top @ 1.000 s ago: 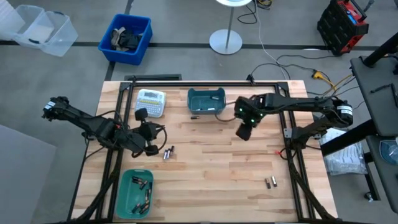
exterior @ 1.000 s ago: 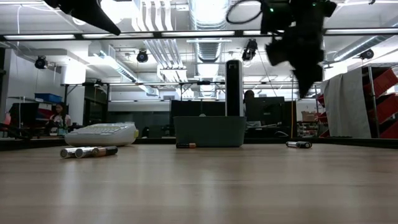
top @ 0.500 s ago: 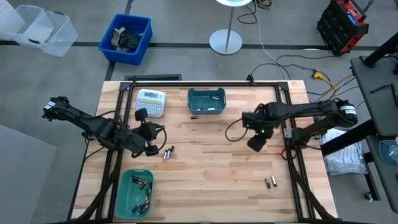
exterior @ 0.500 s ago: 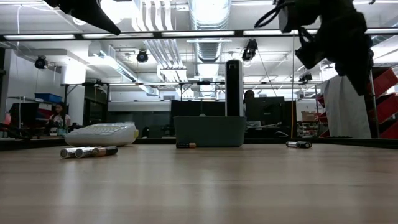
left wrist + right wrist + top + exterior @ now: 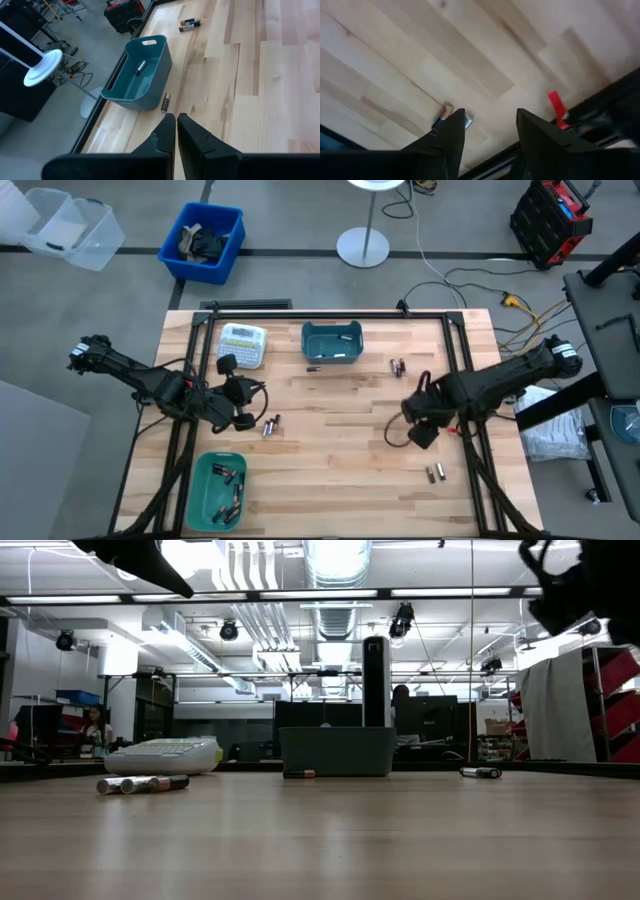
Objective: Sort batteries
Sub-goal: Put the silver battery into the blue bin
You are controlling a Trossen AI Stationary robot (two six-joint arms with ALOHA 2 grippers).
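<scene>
Two teal bins [image 5: 332,342]; nine loose batteries [image 5: 270,425] on table; right tool [image 5: 423,434] wide, left tool [image 5: 243,404] narrow.

— How's the light?
— Bright and even from above. In the low view the ceiling strip lights [image 5: 330,592] glare white, and the wooden table [image 5: 320,840] close to the lens is soft.
— Shadows?
— Faint ones only, under the teal bin [image 5: 141,72].
— Any blur?
— The right wrist view is smeared; its wood grain and red clip [image 5: 556,105] lack crisp edges.
</scene>
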